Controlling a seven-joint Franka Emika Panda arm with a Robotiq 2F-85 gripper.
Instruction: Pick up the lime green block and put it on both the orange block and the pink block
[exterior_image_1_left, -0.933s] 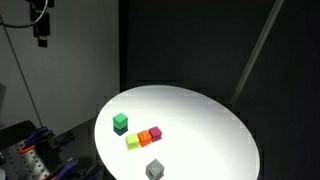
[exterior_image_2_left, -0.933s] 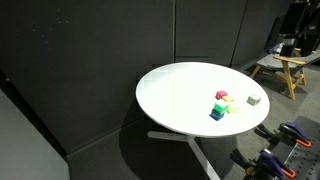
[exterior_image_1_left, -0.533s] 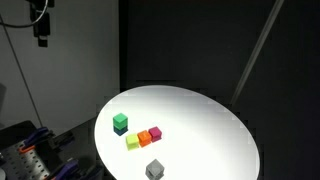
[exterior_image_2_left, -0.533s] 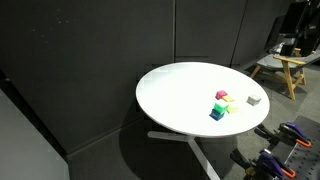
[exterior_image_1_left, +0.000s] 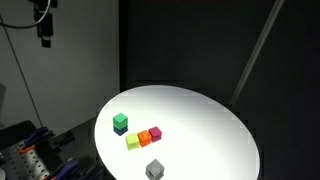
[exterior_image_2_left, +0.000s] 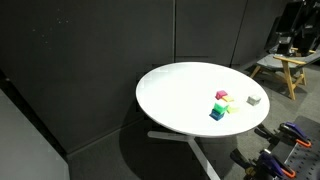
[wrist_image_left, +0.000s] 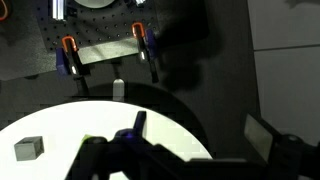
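The lime green block (exterior_image_1_left: 120, 120) sits on top of a dark teal block (exterior_image_1_left: 120, 129) at the near-left part of the round white table (exterior_image_1_left: 200, 120). Beside it is a row of a yellow-green block (exterior_image_1_left: 132, 143), the orange block (exterior_image_1_left: 144, 137) and the pink block (exterior_image_1_left: 155, 132), which touch each other. The cluster also shows in an exterior view, with the green block (exterior_image_2_left: 217, 110) and the pink block (exterior_image_2_left: 222, 96). My gripper (exterior_image_1_left: 42, 30) hangs high above and off the table. In the wrist view it (wrist_image_left: 200, 130) is open and empty.
A grey block (exterior_image_1_left: 154, 169) lies near the table's front edge; it also shows in the wrist view (wrist_image_left: 29, 148) and in an exterior view (exterior_image_2_left: 253, 100). Dark panels surround the table. A wooden chair (exterior_image_2_left: 282, 68) stands behind it, and clamps (wrist_image_left: 70, 55) lie below.
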